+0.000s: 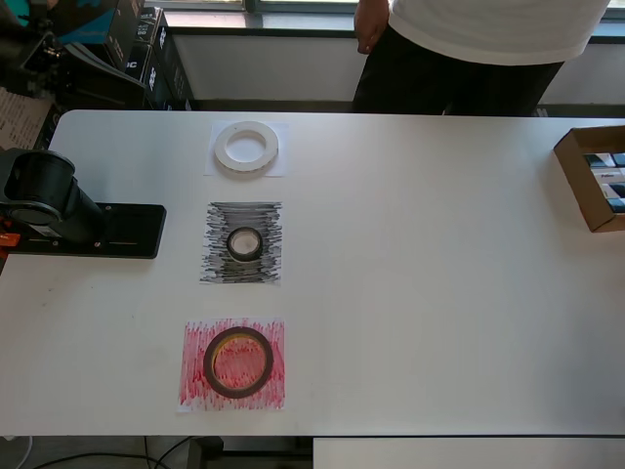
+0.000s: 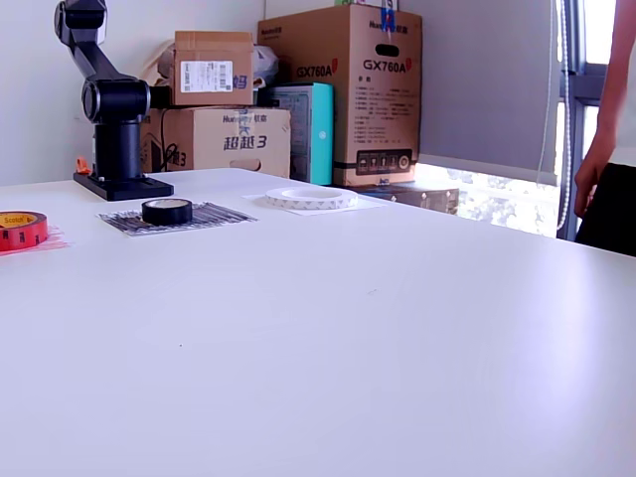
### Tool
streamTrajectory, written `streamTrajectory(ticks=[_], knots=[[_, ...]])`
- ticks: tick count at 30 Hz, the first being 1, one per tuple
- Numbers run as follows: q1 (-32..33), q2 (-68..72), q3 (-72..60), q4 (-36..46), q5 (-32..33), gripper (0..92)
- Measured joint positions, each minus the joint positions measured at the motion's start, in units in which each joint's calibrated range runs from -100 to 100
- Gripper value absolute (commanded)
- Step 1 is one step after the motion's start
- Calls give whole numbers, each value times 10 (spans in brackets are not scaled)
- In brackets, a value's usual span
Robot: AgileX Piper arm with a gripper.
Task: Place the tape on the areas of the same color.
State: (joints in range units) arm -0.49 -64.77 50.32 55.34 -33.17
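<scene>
Overhead view: white ring (image 1: pixel 246 147) on white sheet (image 1: pixel 278 166), black roll (image 1: pixel 244 243) on black sheet (image 1: pixel 217 264), red roll (image 1: pixel 237 362) on red sheet (image 1: pixel 195 391), all on the bench (image 1: pixel 439 293); sorting looks done, my jaws at the top left of the frame.

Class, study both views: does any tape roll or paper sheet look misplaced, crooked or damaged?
Nothing stands out. The white ring lies on the white sheet, the black roll on the black sheet, the red roll on the red sheet.

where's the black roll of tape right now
The black roll sits on the black scribbled sheet, in the middle of the row in the overhead view, between the white ring and the red roll.
</scene>
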Motion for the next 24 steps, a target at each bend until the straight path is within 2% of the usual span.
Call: streamTrajectory(ticks=[7, 12, 24], knots=[[-23, -80, 17, -2, 0, 0], [-19, -146, 71, -34, -13, 0], [3, -295, 255, -231, -44, 0]])
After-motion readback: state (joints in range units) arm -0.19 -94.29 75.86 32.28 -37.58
